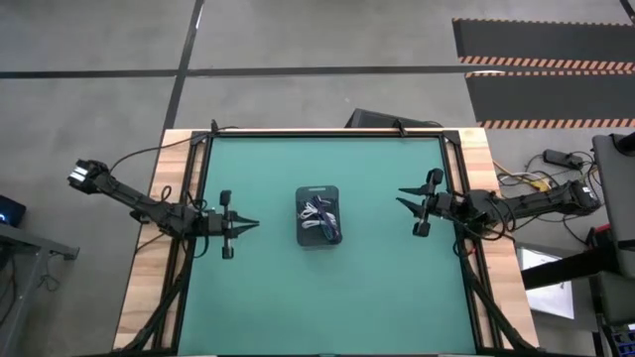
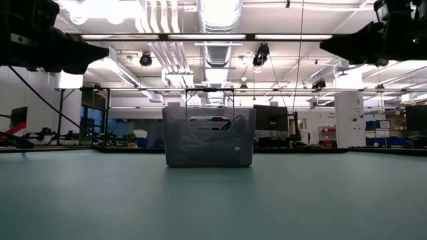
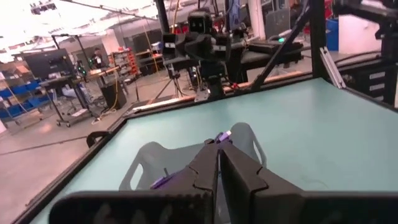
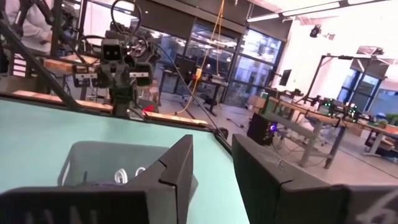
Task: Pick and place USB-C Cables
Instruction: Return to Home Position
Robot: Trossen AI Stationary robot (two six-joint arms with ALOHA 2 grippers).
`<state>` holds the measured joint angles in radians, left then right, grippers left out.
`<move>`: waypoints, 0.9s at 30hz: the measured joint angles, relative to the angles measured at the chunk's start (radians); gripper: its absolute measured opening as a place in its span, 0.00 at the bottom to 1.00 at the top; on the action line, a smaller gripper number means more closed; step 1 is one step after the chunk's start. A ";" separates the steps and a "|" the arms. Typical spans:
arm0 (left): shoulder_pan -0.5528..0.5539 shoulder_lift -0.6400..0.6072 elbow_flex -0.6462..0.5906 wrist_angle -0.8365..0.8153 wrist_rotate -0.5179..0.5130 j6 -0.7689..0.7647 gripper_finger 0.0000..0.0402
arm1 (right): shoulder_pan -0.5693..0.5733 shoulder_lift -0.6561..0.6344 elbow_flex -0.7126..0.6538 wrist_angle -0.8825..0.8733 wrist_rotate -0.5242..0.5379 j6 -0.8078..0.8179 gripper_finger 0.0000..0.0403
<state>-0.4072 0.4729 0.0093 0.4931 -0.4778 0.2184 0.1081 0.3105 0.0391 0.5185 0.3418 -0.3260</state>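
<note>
USB-C Cables [image 1: 319, 213] all in grey bin [image 1: 302, 236], middle of green mat [image 1: 377, 297]. I see none left outside, I think. Left gripper [image 1: 253, 225] off to side, fingers together, empty. Right gripper [image 1: 400, 198] same, fingers apart. Job looks done.

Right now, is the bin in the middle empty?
Not empty: white and dark cables lie bundled inside the bin, seen from above.

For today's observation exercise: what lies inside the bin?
White and purple cables tangled together in the bin. How many, and anything beneath them, is hidden. Left gripper and right gripper are outside.
</note>
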 joint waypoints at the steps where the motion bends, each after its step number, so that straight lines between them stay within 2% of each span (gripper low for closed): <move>1: 0.000 -0.007 0.000 0.000 0.000 0.004 0.00 | 0.000 -0.013 0.000 -0.019 0.000 0.000 0.25; 16: 0.000 -0.218 0.001 -0.028 -0.002 0.024 0.00 | 0.000 -0.222 0.000 -0.242 -0.039 0.065 0.18; 21: 0.000 -0.304 0.040 -0.147 -0.028 0.023 0.00 | 0.000 -0.280 0.000 -0.303 -0.069 0.072 0.18; 27: 0.000 -0.396 0.051 -0.258 -0.029 0.023 0.00 | 0.000 -0.310 0.000 -0.328 -0.172 0.069 0.17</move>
<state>-0.4076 0.0764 0.0605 0.2348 -0.5072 0.2409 0.1085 0.0006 0.0391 0.1904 0.1701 -0.2566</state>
